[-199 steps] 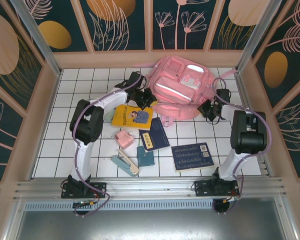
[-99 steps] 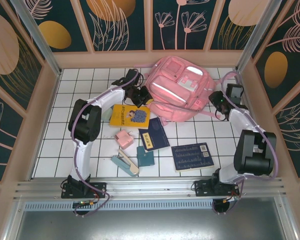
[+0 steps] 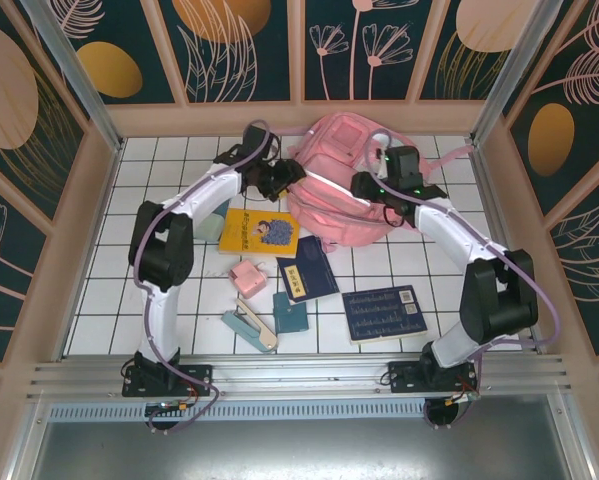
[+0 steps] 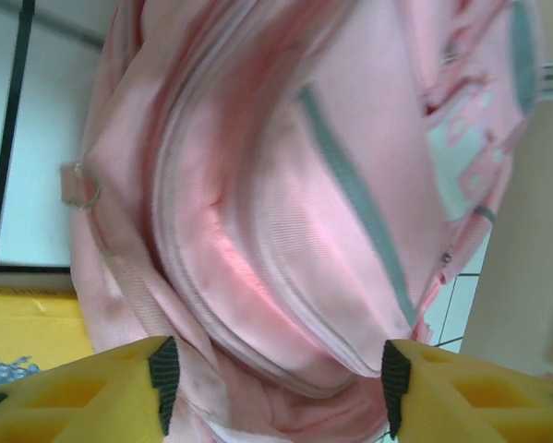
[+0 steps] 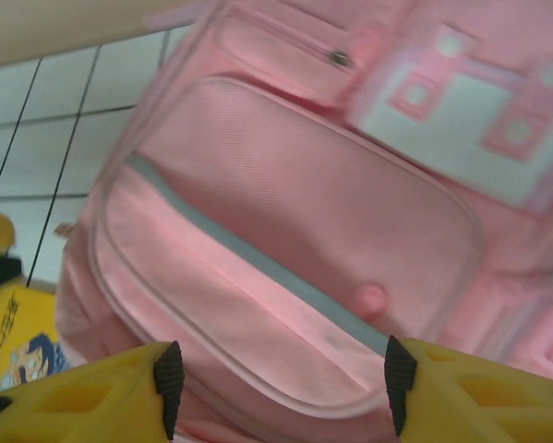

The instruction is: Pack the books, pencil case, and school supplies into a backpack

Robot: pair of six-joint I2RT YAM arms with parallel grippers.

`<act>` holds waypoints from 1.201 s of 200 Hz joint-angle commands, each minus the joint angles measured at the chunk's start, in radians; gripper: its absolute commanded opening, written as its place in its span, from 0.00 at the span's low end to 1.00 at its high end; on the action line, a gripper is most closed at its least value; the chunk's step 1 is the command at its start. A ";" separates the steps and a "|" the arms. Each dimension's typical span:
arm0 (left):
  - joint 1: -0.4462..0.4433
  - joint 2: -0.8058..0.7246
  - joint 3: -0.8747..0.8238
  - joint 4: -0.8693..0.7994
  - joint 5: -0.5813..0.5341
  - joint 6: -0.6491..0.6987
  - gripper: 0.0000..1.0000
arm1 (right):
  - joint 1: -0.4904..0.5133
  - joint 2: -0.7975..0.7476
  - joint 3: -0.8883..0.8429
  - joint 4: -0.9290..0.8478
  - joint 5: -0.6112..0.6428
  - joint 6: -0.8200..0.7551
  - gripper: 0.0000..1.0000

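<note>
Left wrist: backpack (image 4: 285, 231) blurred, cropped.

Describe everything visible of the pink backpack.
The backpack is soft pink woven-looking fabric, bulging, lying front-up at the far side of the white tiled table. Its front has stacked pockets with zips that look shut, a pale stripe across one, a pale patch with pink squares, and a small ring on a side tab. The left end effector and right end effector hover over it, open; contact cannot be told. The yellow book lies close by its near-left edge.
</note>
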 commanded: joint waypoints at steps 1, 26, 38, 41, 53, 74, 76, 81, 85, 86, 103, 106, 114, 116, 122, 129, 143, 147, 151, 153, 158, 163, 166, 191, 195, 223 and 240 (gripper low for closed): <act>0.016 -0.145 0.014 -0.005 -0.073 0.146 0.66 | 0.043 0.077 0.103 -0.069 0.043 -0.194 0.61; 0.061 -0.268 -0.143 0.081 -0.078 0.164 0.71 | 0.113 0.182 0.192 -0.120 0.095 -0.291 0.61; 0.080 -0.310 -0.195 0.089 -0.085 0.161 0.73 | 0.136 0.224 0.213 -0.125 0.107 -0.309 0.62; 0.083 -0.319 -0.207 0.088 -0.084 0.162 0.73 | 0.145 0.234 0.217 -0.127 0.120 -0.312 0.63; 0.092 -0.348 -0.241 0.078 -0.084 0.178 0.74 | 0.165 0.265 0.225 -0.121 0.173 -0.321 0.73; 0.094 -0.406 -0.298 0.066 -0.097 0.197 0.75 | 0.190 0.325 0.247 -0.130 0.233 -0.323 0.73; 0.094 -0.410 -0.306 0.066 -0.097 0.198 0.75 | 0.192 0.331 0.249 -0.130 0.243 -0.322 0.73; 0.094 -0.420 -0.320 0.066 -0.095 0.200 0.75 | 0.195 0.345 0.254 -0.130 0.263 -0.320 0.73; 0.094 -0.427 -0.329 0.066 -0.095 0.201 0.75 | 0.197 0.354 0.257 -0.128 0.276 -0.321 0.73; 0.094 -0.429 -0.331 0.066 -0.094 0.202 0.75 | 0.197 0.356 0.257 -0.126 0.278 -0.321 0.72; 0.094 -0.455 -0.359 0.066 -0.095 0.202 0.75 | 0.203 0.399 0.266 -0.124 0.305 -0.317 0.71; 0.094 -0.459 -0.363 0.065 -0.095 0.201 0.75 | 0.204 0.407 0.269 -0.128 0.305 -0.317 0.70; 0.094 -0.473 -0.372 0.062 -0.096 0.202 0.75 | 0.210 0.430 0.278 -0.137 0.308 -0.319 0.68; 0.094 -0.476 -0.374 0.061 -0.096 0.202 0.75 | 0.212 0.437 0.279 -0.137 0.311 -0.320 0.68; 0.093 -0.487 -0.379 0.057 -0.099 0.202 0.75 | 0.218 0.450 0.278 -0.136 0.326 -0.323 0.67; 0.094 -0.500 -0.385 0.050 -0.104 0.202 0.75 | 0.219 0.472 0.282 -0.136 0.351 -0.324 0.65; 0.094 -0.532 -0.398 0.037 -0.107 0.211 0.75 | 0.219 0.526 0.316 -0.153 0.436 -0.302 0.53; 0.094 -0.541 -0.403 0.032 -0.108 0.213 0.75 | 0.219 0.535 0.327 -0.157 0.459 -0.297 0.49; 0.094 -0.553 -0.408 0.028 -0.109 0.217 0.75 | 0.218 0.542 0.337 -0.159 0.480 -0.291 0.44; 0.094 -0.558 -0.410 0.026 -0.109 0.219 0.75 | 0.217 0.544 0.341 -0.159 0.493 -0.288 0.41; 0.094 -0.570 -0.417 0.017 -0.113 0.222 0.75 | 0.212 0.547 0.354 -0.157 0.512 -0.277 0.35; 0.094 -0.583 -0.421 0.004 -0.122 0.222 0.75 | 0.205 0.545 0.365 -0.156 0.521 -0.267 0.29; 0.094 -0.588 -0.424 -0.006 -0.128 0.224 0.75 | 0.201 0.543 0.372 -0.154 0.526 -0.262 0.26; 0.094 -0.669 -0.484 -0.054 -0.174 0.210 0.76 | 0.180 0.475 0.407 -0.127 0.524 -0.242 0.04; 0.094 -0.682 -0.499 -0.056 -0.180 0.204 0.76 | 0.179 0.460 0.408 -0.122 0.521 -0.243 0.02; 0.094 -0.727 -0.558 -0.103 -0.233 0.176 0.77 | 0.172 0.386 0.435 -0.148 0.460 -0.223 0.00; 0.103 -0.709 -0.572 -0.126 -0.232 0.166 0.78 | 0.168 0.362 0.439 -0.190 0.434 -0.206 0.00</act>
